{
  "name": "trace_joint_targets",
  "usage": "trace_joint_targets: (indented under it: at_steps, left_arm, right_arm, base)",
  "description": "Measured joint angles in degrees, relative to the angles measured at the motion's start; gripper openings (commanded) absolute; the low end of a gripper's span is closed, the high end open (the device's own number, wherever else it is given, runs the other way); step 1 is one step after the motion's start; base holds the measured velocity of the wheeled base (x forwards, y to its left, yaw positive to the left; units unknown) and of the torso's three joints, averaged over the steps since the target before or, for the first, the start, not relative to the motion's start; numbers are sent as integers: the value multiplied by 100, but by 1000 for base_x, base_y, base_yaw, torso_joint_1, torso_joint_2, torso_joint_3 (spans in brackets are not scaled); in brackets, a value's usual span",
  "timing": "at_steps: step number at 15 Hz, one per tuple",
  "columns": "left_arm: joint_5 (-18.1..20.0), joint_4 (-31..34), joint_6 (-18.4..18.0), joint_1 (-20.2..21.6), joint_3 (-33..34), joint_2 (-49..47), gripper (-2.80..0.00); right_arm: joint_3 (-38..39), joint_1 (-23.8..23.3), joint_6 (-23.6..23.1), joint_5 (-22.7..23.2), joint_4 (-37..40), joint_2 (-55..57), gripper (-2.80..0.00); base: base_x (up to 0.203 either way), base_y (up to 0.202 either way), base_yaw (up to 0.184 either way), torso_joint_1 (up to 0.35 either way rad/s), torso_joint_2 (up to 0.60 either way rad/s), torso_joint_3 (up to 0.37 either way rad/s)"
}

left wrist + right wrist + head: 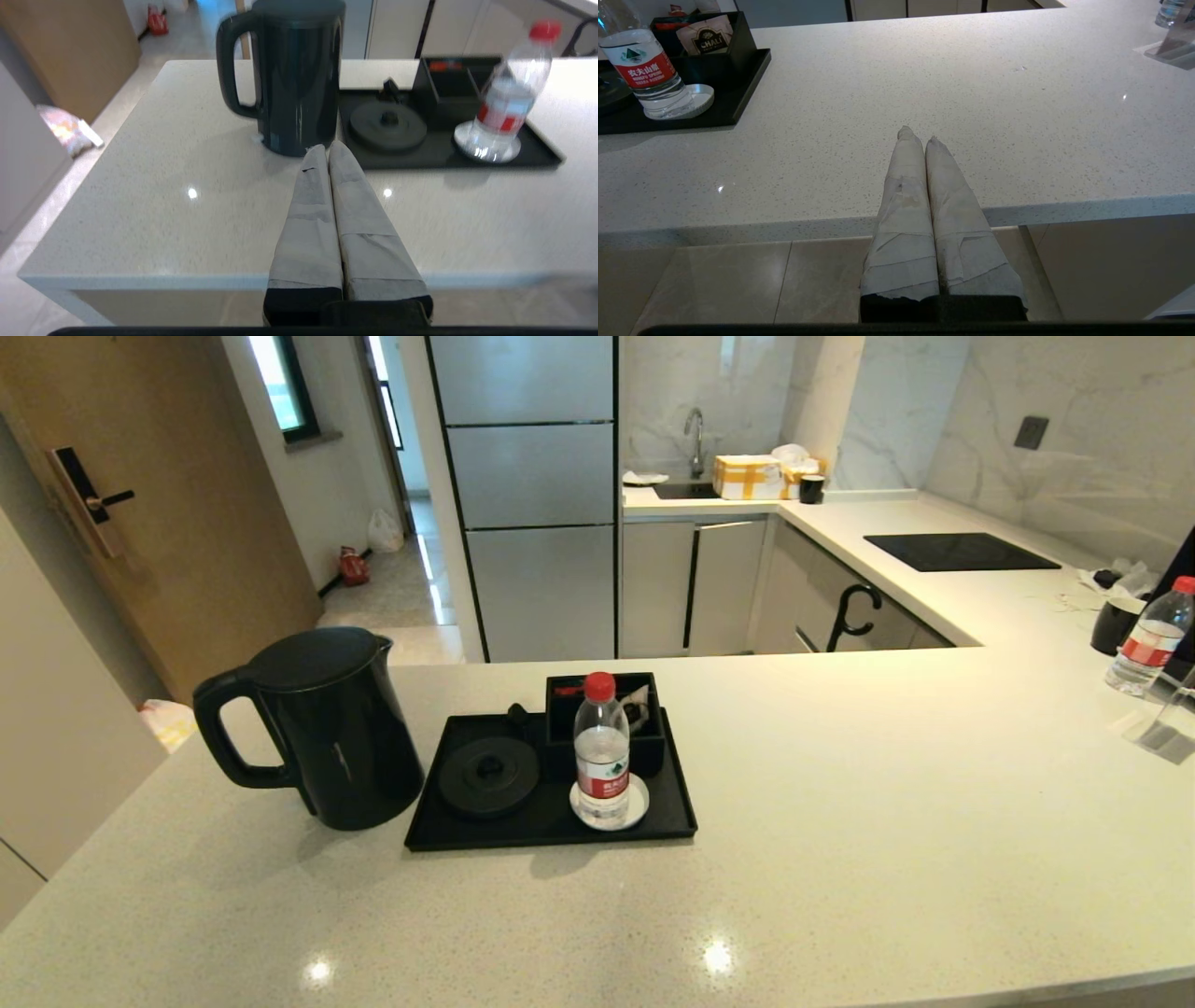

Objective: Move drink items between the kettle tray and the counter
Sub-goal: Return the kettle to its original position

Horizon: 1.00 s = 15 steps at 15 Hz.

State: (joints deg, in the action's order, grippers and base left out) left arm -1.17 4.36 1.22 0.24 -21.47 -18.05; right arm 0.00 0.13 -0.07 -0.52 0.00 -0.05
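The black kettle (322, 728) stands on the counter (840, 821), just left of the kettle tray (551, 826) and off its round base (488, 777). A clear water bottle (601, 751) with a red cap stands on the tray's white coaster, in front of the black compartment box (644, 747). My left gripper (328, 148) is shut and holds nothing; it hovers over the counter's near edge, its tips pointing at the foot of the kettle (299, 79). My right gripper (917, 135), also shut with nothing in it, is at the near edge, right of the tray (738, 100) and bottle (647, 70).
A second water bottle (1148, 639) and a black mug (1116, 625) stand at the far right of the counter. The black glass cooktop (957, 551) lies behind them. A sink with boxes (747, 476) is at the back.
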Motion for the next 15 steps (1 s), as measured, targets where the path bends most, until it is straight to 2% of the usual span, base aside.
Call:
trace_joint_targets:
  at_steps: [2,5,9,14,15]
  left_arm:
    - [-295,-9,101,13,-555,-801,-280]
    - [-1192,-130,147,68,-793,-2148,-280]
    - [-1862,-1051,342,507,-934,-4038,-280]
    - [-2384,-2710,574,1104,-1014,-6098,-280]
    - [-2406,-2840,580,1153,-1023,-6288,-280]
  right_arm:
    - [0,0,2,-1,0,0,-280]
    - [0,2,1,-1,0,2,-280]
    - [0,2,0,-1,0,2,-280]
    - [0,2,2,-3,0,5,-280]
    - [0,2,-2,-3,0,5,-280]
  base:
    - [0,0,0,0,0,0]
    - [0,0,0,0,0,0]
    - [0,0,0,0,0,0]
    - [0,0,0,0,0,0]
    - [0,0,0,0,0,0]
